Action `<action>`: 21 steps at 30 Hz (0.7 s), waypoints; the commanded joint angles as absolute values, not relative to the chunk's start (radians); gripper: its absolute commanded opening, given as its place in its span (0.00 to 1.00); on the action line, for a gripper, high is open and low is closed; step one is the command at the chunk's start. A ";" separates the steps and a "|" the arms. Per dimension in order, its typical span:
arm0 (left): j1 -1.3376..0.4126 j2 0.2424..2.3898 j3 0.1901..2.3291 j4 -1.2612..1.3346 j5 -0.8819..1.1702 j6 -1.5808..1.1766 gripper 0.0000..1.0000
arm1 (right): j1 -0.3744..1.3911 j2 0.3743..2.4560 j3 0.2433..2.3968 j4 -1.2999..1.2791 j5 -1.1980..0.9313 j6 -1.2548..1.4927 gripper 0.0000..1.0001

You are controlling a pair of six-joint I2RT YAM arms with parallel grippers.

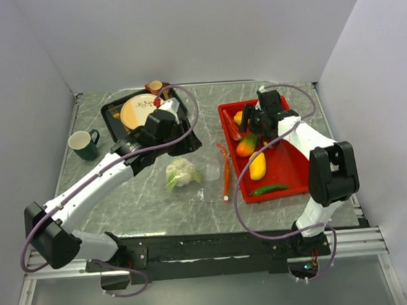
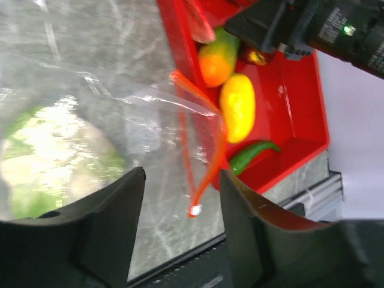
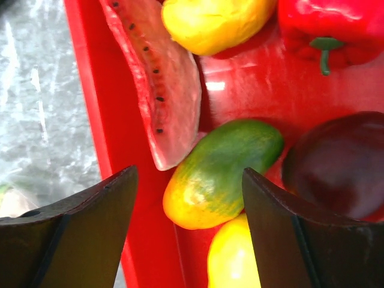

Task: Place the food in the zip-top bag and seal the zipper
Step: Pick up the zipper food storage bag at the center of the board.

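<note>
just beside the red-green mango lies a watermelon slice.

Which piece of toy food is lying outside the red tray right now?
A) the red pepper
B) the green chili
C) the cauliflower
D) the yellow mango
C. The cauliflower sits on the grey table, left of the red tray, while the other three lie inside the tray.
</note>
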State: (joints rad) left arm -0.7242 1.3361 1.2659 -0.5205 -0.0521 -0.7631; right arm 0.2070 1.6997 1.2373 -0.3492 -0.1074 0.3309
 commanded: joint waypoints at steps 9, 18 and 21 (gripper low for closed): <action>-0.929 1.586 1.508 -0.626 -0.178 -0.825 0.63 | 0.117 1.566 1.183 -0.354 -0.002 0.411 0.80; -1.058 1.755 1.617 -0.752 -0.314 -0.884 0.58 | 0.037 1.496 1.178 -0.380 -0.075 0.411 0.80; -1.069 1.805 1.643 -0.797 -0.366 -0.920 0.52 | 0.032 1.473 1.174 -0.382 -0.092 0.410 0.80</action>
